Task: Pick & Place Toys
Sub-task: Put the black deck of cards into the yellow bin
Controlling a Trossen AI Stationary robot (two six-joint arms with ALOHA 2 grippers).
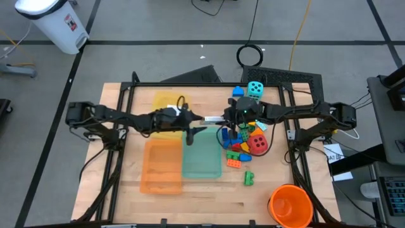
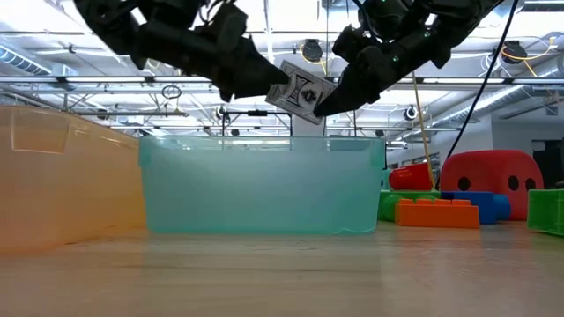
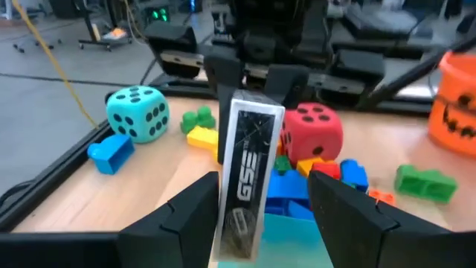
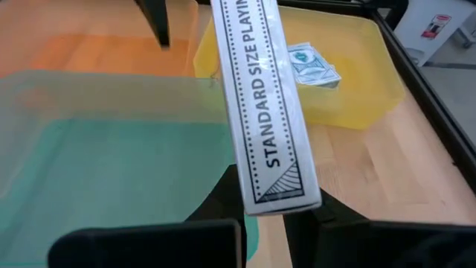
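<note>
White card box (image 4: 264, 112), printed "STANDARD SIZE PLAYING", pinched by right tool (image 4: 275, 216); left tool (image 3: 260, 201) spread.

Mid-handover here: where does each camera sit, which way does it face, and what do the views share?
High view: above the table, looking straight down; both arms show, left gripper and right gripper meeting at the card box.
Low view: at table-top height, facing level across at the teal tray; both arms come in from above.
Left wrist view: on the left arm, facing the red die; its own fingers flank the box.
Right wrist view: on the right arm, facing the yellow tray; its own fingers at the box's near end.
Shared: all four show the card box.
</note>
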